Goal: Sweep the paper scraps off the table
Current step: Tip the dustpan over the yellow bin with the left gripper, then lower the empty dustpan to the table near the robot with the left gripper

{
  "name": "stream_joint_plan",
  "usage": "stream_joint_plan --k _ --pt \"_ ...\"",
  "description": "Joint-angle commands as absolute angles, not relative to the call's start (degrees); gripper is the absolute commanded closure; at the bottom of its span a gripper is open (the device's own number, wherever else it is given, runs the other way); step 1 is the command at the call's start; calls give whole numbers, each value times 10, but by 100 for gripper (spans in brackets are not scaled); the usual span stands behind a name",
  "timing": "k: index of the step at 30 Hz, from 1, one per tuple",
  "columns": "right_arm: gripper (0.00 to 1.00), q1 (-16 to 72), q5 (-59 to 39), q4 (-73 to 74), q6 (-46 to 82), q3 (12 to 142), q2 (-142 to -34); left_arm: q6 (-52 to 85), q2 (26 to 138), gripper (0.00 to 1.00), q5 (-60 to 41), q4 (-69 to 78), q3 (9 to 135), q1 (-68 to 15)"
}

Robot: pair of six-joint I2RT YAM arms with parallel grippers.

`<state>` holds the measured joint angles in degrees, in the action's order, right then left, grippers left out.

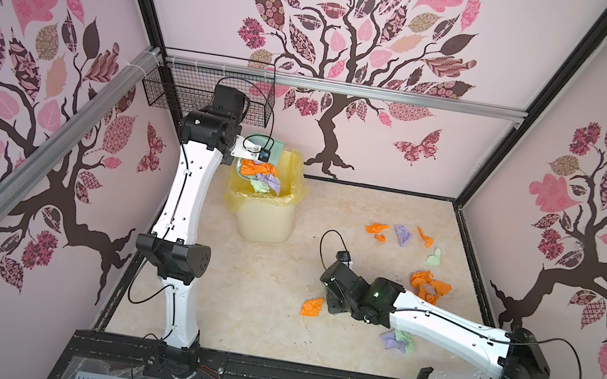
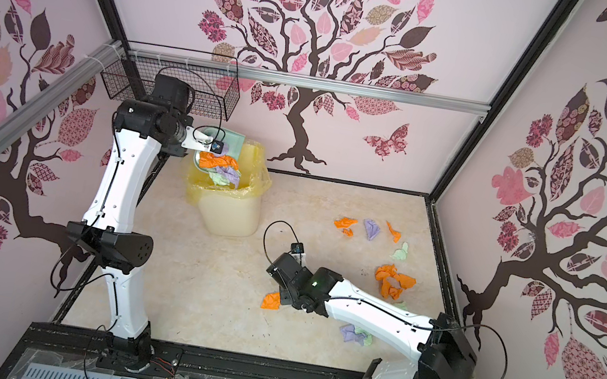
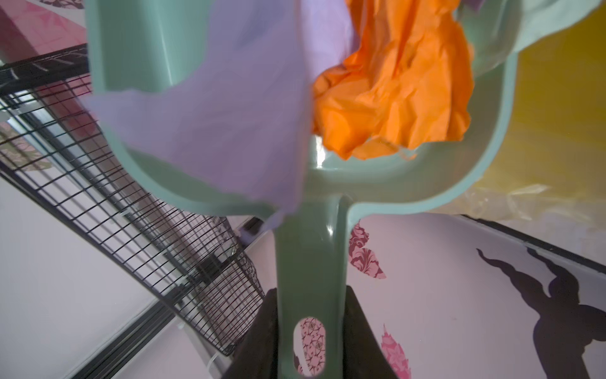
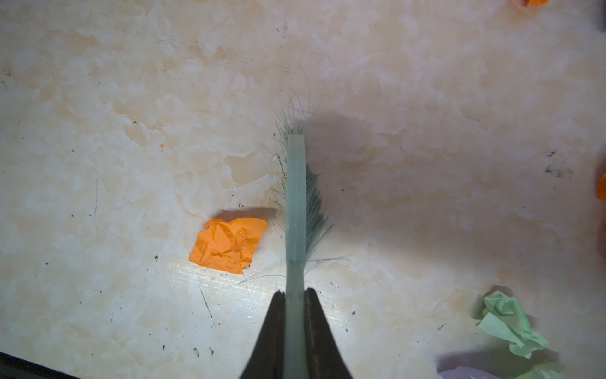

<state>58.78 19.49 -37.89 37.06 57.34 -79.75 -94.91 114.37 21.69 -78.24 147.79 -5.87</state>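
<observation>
Your left fingers (image 3: 360,328) pinch dustpan (image 3: 308,256) handle, tipped over bin (image 1: 266,222). Your right fingers (image 4: 272,328) pinch brush (image 4: 295,197). Loose scraps (image 1: 430,286) litter surface (image 1: 250,316) from 1 to 5 o'clock: feather-light, soft; push low with bristles, don't grab.

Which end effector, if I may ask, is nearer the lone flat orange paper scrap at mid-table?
Right. The right end effector, gripping a teal brush, is beside the orange paper scrap; the left end effector holds a teal dustpan far off, over the yellow-lined bin.
</observation>
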Motion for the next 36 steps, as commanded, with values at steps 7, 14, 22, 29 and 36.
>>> stream_joint_plan --k 7,14,22,29,36 --pt "100 586 214 -408 366 564 -781 -1018 1088 100 258 -663 1417 -82" --pt "100 585 237 -422 366 575 -766 -1021 1070 100 223 -640 1446 -89" --pt "100 582 261 -445 368 586 -734 -969 1030 100 159 -732 1510 -89" --pt "100 555 276 -480 362 595 -701 -869 887 100 64 -869 1403 -89" --pt "100 515 290 -519 344 631 -652 -810 640 100 0 -821 959 -89"
